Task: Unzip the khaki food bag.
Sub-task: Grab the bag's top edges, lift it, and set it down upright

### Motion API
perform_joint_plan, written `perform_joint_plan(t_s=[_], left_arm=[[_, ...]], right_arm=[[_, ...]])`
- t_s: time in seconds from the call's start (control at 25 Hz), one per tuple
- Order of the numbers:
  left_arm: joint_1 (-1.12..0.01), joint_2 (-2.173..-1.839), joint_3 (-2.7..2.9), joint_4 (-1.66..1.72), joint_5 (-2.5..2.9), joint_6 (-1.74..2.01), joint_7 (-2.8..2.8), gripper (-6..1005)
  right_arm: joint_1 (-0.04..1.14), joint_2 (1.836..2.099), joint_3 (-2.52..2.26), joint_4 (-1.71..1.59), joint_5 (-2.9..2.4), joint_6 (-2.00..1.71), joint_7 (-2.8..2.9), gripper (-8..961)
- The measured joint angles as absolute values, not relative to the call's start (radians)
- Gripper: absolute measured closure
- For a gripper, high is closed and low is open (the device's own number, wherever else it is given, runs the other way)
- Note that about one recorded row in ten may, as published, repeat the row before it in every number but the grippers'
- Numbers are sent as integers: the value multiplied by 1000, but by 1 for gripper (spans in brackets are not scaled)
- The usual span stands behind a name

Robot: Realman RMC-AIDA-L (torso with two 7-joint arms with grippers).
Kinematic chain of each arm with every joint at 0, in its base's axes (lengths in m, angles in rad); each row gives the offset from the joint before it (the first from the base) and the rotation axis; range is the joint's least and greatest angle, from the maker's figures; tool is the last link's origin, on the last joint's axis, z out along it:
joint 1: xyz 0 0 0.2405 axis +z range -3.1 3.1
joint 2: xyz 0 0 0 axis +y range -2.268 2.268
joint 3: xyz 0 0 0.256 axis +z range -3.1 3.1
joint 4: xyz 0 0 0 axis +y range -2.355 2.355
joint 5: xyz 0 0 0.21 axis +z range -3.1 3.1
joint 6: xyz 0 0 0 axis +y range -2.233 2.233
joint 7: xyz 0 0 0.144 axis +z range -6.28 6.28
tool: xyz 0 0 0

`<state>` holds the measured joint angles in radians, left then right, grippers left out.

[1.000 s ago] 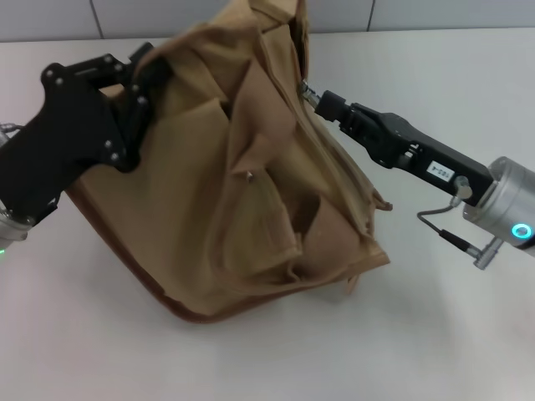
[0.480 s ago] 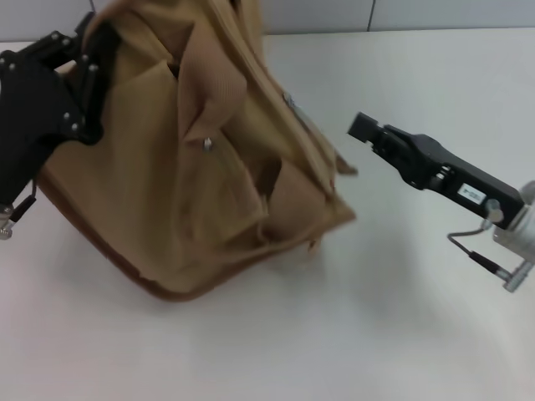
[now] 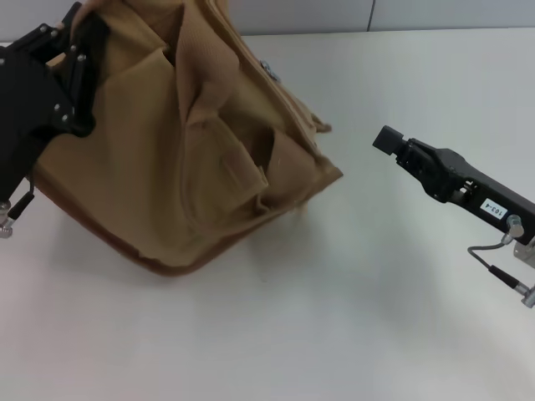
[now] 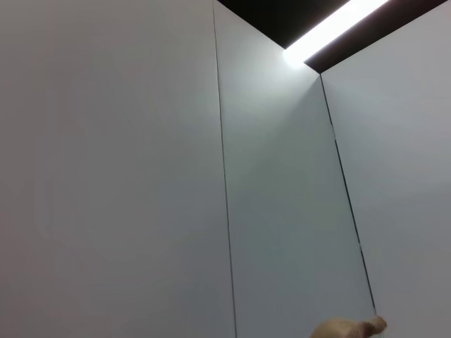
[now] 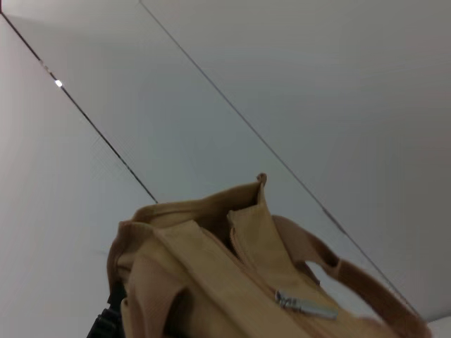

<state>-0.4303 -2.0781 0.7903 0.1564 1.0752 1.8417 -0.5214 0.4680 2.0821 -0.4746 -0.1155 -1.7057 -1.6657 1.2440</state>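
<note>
The khaki food bag [image 3: 159, 167] is slumped and tilted at the left of the white table, its brown-trimmed base [image 3: 163, 266] towards me. Its silver zipper pull [image 3: 269, 70] lies on the upper right edge and also shows in the right wrist view [image 5: 305, 307], where the bag's top [image 5: 211, 282] gapes a little. My left gripper [image 3: 73, 58] is shut on the bag's upper left end. My right gripper [image 3: 386, 139] hangs over the table right of the bag, apart from it. The left wrist view shows only a scrap of tan fabric [image 4: 349, 328].
The white table [image 3: 334, 317] stretches to the front and right of the bag. A grey panelled wall [image 3: 334, 12] runs along its far edge. A cable loop [image 3: 493, 267] hangs under my right wrist.
The right gripper has left the bag's zipper edge and drawn back to the right. The left arm has pulled the bag to the left and away, and the zipper pull has moved with it.
</note>
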Motion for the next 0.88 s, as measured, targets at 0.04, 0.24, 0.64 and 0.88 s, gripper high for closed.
perform_joint_plan(t_s=[0.04, 0.24, 0.64, 0.88], left_arm=[[-431, -2078, 792, 156, 1076, 1844, -522, 939], [-432, -2077, 794, 156, 1079, 1853, -524, 940], [-433, -2077, 796, 157, 1082, 1857, -545, 940], [-437, -2077, 816, 157, 1083, 1859, -551, 939]], right_arm=[[470, 2082, -474, -121, -1705, -1666, 1229, 938], [485, 2083, -472, -126, -1698, -1663, 1078, 861], [524, 2083, -482, -127, -1705, -1651, 768, 625], [571, 2082, -510, -189, -1716, -1647, 853, 544]])
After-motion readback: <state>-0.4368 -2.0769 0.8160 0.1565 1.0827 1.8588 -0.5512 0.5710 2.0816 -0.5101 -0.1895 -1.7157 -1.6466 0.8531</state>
